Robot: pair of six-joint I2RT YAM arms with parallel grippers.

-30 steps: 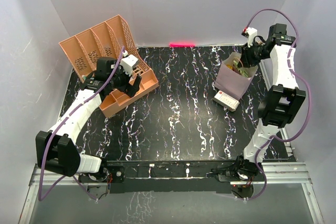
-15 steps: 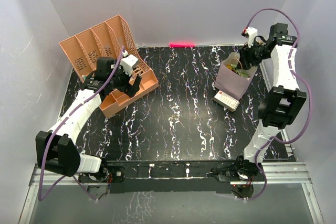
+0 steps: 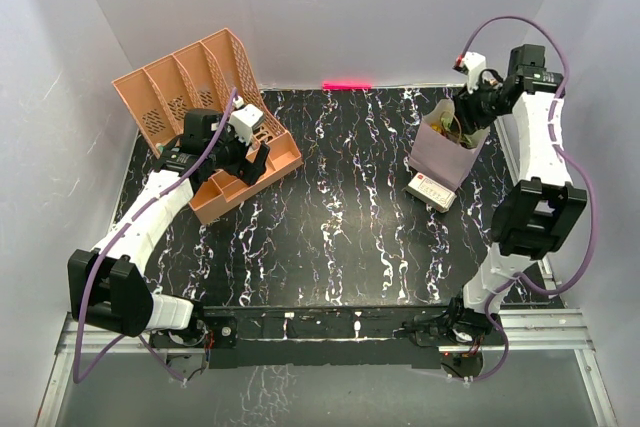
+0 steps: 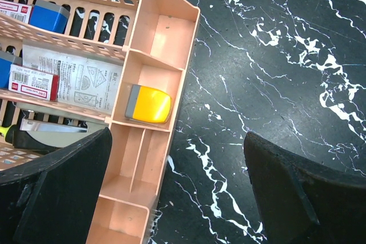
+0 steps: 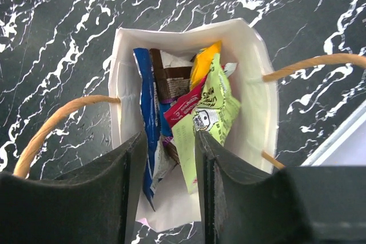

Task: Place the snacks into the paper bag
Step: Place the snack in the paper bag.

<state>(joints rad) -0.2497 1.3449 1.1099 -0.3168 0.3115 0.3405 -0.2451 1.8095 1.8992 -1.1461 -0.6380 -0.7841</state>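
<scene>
At the far right of the bench (image 3: 340, 197), the paper bag (image 5: 257, 101) stands upright, the snacks (image 5: 209, 107) packed inside on end. The right fingers (image 5: 86, 198) hang just over its mouth, slightly parted, gripping nothing. Pulling away, they could snag a cord handle (image 5: 63, 112) or a protruding packet and tip the bag. The left fingers (image 4: 57, 187), spread wide, hover over the orange organiser (image 4: 154, 44).

The right fingers (image 3: 463, 115) hang over the paper bag (image 3: 442, 157), the left fingers (image 3: 257, 160) over the peach organiser (image 3: 170, 97)
</scene>
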